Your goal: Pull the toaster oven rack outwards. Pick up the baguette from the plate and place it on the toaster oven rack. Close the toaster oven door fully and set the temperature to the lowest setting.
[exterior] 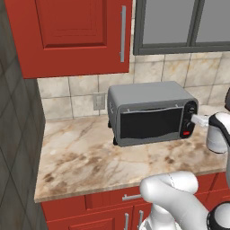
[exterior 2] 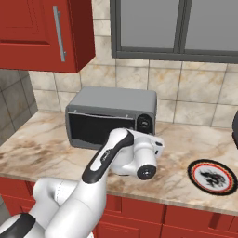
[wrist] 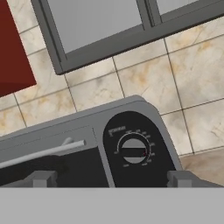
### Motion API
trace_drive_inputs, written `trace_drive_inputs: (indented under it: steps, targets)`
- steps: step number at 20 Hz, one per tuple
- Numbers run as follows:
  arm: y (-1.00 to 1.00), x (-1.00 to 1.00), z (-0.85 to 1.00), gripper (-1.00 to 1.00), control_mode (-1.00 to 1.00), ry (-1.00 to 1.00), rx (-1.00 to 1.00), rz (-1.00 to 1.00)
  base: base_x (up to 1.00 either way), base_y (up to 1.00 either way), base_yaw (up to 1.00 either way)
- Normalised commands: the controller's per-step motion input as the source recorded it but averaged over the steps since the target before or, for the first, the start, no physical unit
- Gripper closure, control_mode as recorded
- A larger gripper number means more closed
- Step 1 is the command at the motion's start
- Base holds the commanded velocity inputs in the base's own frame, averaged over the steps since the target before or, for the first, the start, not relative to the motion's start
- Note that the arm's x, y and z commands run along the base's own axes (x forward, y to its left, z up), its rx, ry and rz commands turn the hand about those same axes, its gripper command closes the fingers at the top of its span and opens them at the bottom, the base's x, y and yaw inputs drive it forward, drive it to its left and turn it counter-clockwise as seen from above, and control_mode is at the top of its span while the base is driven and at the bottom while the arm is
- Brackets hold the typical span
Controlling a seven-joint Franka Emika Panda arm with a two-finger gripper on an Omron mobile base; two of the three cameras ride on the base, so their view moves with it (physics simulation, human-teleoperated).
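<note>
The grey toaster oven [exterior: 150, 105] stands on the marble counter against the tiled wall. Its dark glass toaster oven door [exterior: 150, 122] is up against the front, with the handle [wrist: 41, 152] along its top. The rack and the baguette are hidden. My gripper [exterior: 197, 120] is open and holds nothing; it hovers just in front of the black control strip [exterior: 191, 119] at the oven's right end. In the hand view the fingertips [wrist: 41, 178] stand wide on either side of the top round knob [wrist: 133, 149], without touching it. The black-rimmed plate [exterior 2: 193, 174] lies bare to the right.
Red upper cabinets [exterior: 76, 36] hang above the oven's left, and a grey-framed window [exterior 2: 176, 28] sits above its right. A wall outlet [exterior: 99, 101] is just left of the oven. The counter's front edge [exterior: 90, 191] runs above red drawers. A tiled side wall [exterior: 18, 134] closes the left.
</note>
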Motion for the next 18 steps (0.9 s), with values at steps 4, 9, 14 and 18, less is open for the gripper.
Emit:
trace_drive_inputs:
  steps: [4,9,14,18]
  targets:
    - [0.00,0.00,-0.09,-1.00,-1.00,0.00,0.00,0.00,0.00,0.00,0.00]
    - [0.00,0.00,0.00,-1.00,-1.00,-0.02,0.00,0.00,0.00,0.00,0.00]
    - [0.00,0.00,0.00,-1.00,-1.00,-0.03,0.00,0.00,0.00,0.00,0.00]
    - [0.00,0.00,0.00,-1.00,-1.00,-0.03,0.00,0.00,0.00,0.00,0.00]
